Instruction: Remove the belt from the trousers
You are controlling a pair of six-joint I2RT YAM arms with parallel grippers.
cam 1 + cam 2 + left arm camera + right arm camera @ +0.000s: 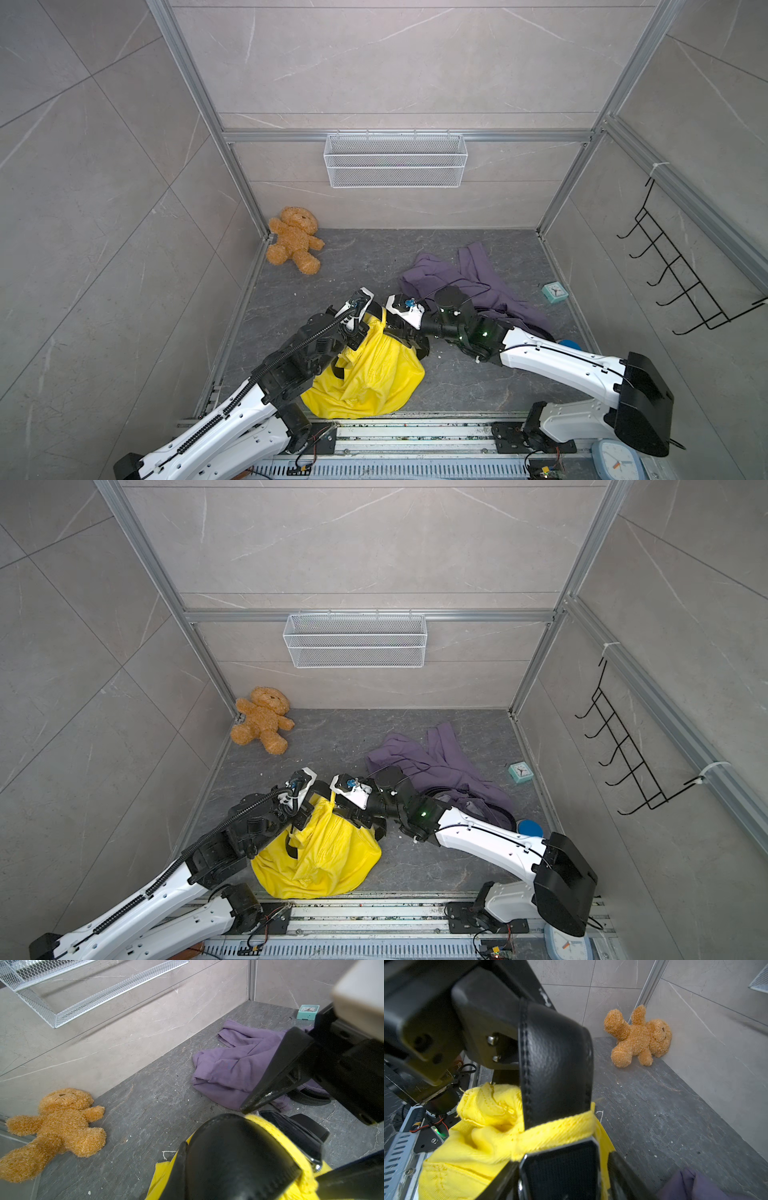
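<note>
The black belt (556, 1059) is seen threaded through a yellow belt loop (560, 1124) of the yellow trousers (374, 374). The trousers are bunched in a heap on the dark grey tabletop (478, 374), directly beneath and between the 2 claws. In the right wrist view the strap is shown rising from the loop to the left claw (500, 1039), whose jaws are pressed together on it. On the other side of the loop the belt's buckle (562, 1172) is found between the fingers of the right claw (562, 1180). These jaws are held apart, 1 on each side of the buckle. A strip of yellow cloth is visible between the buckle and 1 finger, so no clamp on it is shown. In both top views the 2 claws are set close together, tip toward tip, and the waistband is gathered up at them.

A purple garment (469, 282) is spread just behind the right claw, and a small teal clock (555, 291) is placed beyond it, near the side wall. A teddy bear (295, 240) is laid well beyond the left claw, in the far corner. A white wire basket (395, 160) is hung on the back wall, high above both claws. A black hook rack (681, 270) is fixed to the wall on the right claw's side.
</note>
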